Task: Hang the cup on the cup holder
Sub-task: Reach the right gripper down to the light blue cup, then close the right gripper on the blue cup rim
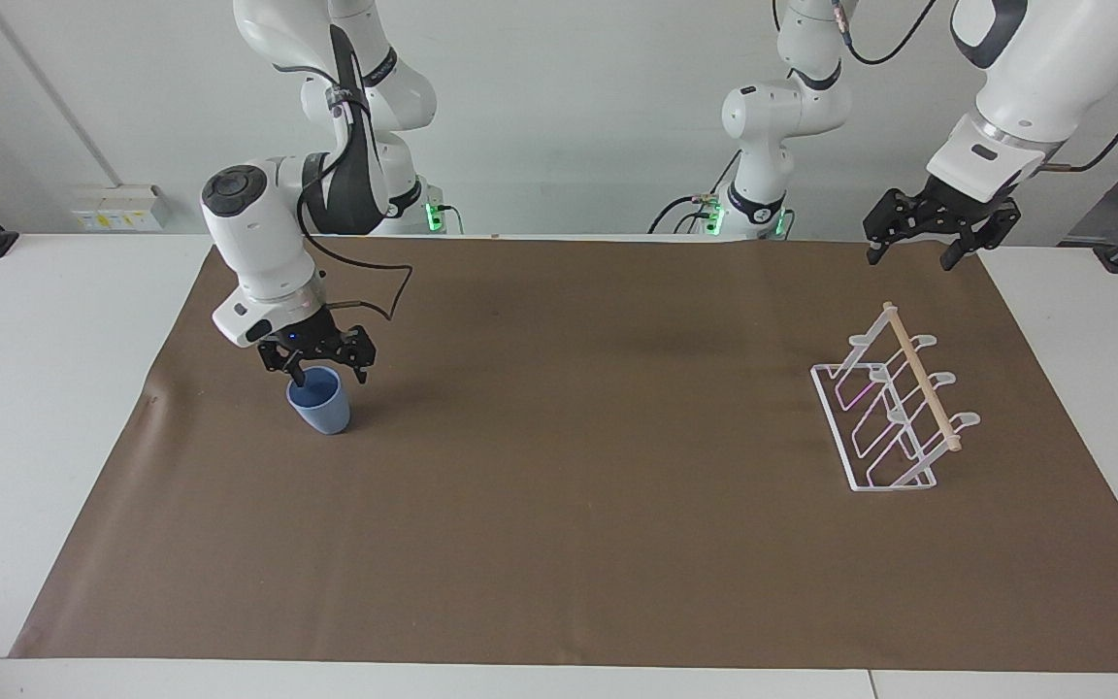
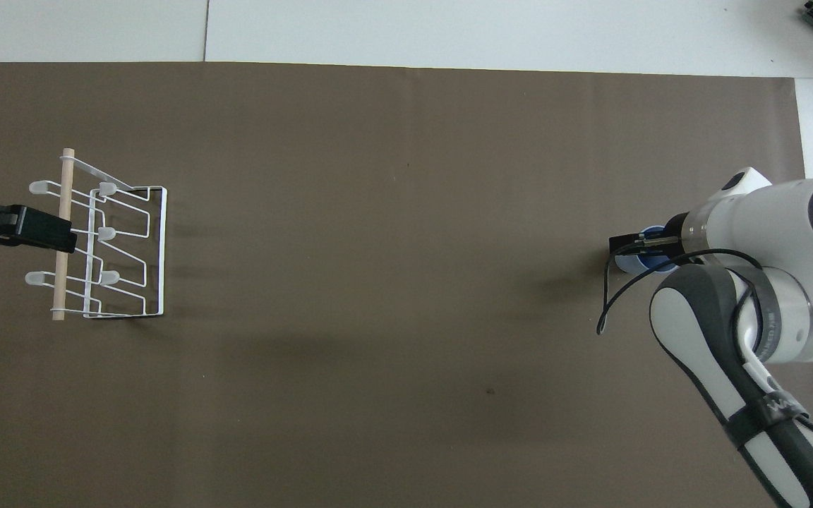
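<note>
White table [image 1: 35, 408] under a brown mat [image 1: 578, 505]. Plain white wall [image 1: 569, 97]; socket strip [image 1: 117, 207] at 10 o'clock. Even light.

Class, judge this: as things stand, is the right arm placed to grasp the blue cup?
Probably yes: the right gripper hangs open just over the upright blue cup, with nothing else standing near it.
</note>
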Controlling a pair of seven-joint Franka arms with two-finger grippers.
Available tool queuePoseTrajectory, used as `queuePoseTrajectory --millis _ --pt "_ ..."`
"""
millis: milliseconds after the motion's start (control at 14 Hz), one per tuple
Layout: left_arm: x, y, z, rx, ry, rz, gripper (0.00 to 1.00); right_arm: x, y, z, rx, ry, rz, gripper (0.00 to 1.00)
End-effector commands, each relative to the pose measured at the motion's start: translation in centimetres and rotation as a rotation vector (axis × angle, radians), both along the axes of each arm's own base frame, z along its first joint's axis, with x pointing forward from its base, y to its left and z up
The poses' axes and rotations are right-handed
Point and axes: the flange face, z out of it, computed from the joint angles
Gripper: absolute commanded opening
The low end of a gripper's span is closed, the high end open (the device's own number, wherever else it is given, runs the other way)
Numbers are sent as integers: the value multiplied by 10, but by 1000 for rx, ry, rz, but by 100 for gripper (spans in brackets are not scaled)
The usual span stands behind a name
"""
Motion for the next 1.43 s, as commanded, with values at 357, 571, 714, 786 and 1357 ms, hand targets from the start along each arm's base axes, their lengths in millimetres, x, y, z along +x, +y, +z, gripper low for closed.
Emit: queuePoseTrajectory --millis 357,571,714,786,1357 --pt "-10 -5 0 -4 -18 7 100 -16 -1 -32 0 -35 8 100" --pt "-10 -5 -1 -4 -16 7 100 -17 -1 -40 0 -30 3 100" --pt "-10 -5 -1 -4 -16 7 100 -18 -1 -39 0 -30 0 100" --pt "-10 -5 -1 -4 -16 7 100 -18 -1 -40 0 -29 0 100" --pt "-10 -5 -1 -3 -16 7 100 -17 -1 -42 0 -25 2 49"
